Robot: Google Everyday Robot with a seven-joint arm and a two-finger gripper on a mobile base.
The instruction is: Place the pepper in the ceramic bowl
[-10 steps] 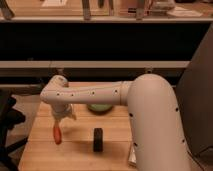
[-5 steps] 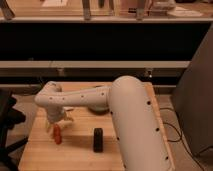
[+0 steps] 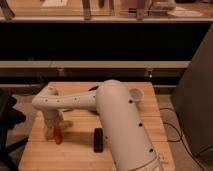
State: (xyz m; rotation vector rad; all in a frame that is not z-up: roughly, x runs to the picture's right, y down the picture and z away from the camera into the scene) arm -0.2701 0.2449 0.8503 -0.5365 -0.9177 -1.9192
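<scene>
The pepper (image 3: 57, 134) is a small slim red-orange piece at the front left of the wooden table (image 3: 75, 150). My gripper (image 3: 53, 126) is at the end of the white arm (image 3: 75, 101), down at the table top, with its open fingers on either side of the pepper. The green ceramic bowl is hidden behind my arm.
A black remote-like bar (image 3: 98, 139) lies on the table right of the pepper. A small white cup (image 3: 135, 95) stands at the back right. My bulky arm covers the table's middle and right. A dark counter and shelf run behind the table. A black chair (image 3: 7, 125) stands at the left.
My arm has swung further left and stretched out across the table. The gripper stays by the pepper at the front left. The green bowl, seen a second ago, is now covered by the arm.
</scene>
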